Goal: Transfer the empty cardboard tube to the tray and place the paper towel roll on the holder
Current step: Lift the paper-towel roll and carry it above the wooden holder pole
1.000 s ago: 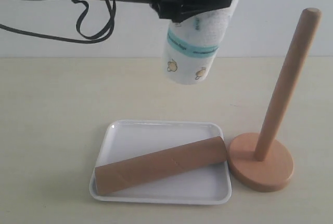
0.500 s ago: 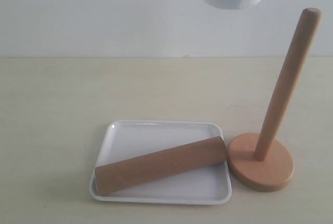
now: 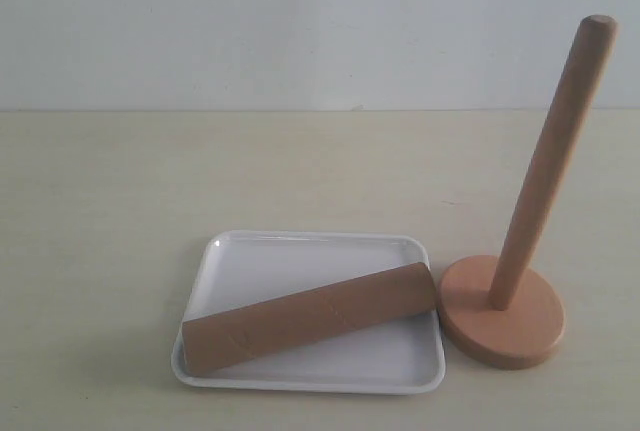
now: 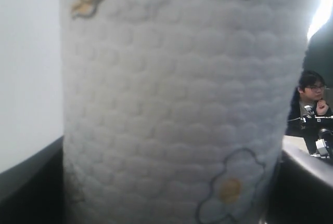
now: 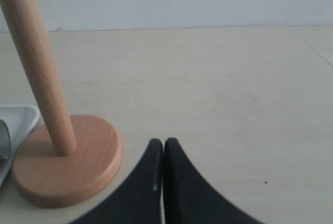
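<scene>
Half a second ago the lower end of the paper towel roll (image 4: 177, 104) hung in the top of the exterior view, left of the pole's tip. Now only a pale sliver shows at that view's upper edge, above the tip of the holder (image 3: 545, 171). The cardboard tube (image 3: 310, 316) has not moved and lies slantwise in the tray (image 3: 300, 261), just beside the holder's base. In the left wrist view the roll fills the frame between the dark fingers of the left gripper (image 4: 166, 198), which clasps it. That arm is out of the exterior view. The right gripper (image 5: 163, 148) sits low over the table (image 3: 100, 201) near the holder's base, fingertips pressed together and empty.
</scene>
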Robot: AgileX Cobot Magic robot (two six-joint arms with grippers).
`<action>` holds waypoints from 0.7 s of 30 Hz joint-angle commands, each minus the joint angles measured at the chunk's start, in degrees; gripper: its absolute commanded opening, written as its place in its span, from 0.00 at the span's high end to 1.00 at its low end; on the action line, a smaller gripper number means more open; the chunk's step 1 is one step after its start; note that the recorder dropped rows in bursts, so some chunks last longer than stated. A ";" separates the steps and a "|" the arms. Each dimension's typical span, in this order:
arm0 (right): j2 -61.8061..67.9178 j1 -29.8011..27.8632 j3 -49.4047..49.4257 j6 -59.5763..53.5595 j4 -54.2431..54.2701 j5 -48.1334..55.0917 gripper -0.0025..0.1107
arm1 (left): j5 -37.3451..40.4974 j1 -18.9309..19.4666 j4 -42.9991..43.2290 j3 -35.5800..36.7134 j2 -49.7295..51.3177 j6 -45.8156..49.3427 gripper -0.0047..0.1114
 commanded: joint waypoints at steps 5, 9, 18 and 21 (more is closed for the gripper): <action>-0.25 0.14 0.01 0.00 -0.26 -0.17 0.98 | 2.37 -1.31 4.55 -1.62 2.50 -9.34 0.92; -0.25 0.14 0.01 0.00 -0.26 -0.17 0.98 | 2.16 -1.31 8.80 -1.62 3.82 -12.86 0.92; -0.25 0.14 0.01 0.00 -0.26 -0.17 0.98 | 2.21 -1.31 8.92 -1.38 6.20 -6.89 0.92; -0.25 0.14 0.01 0.00 -0.26 -0.17 0.98 | 2.21 -1.31 8.92 -0.15 6.20 -4.16 0.92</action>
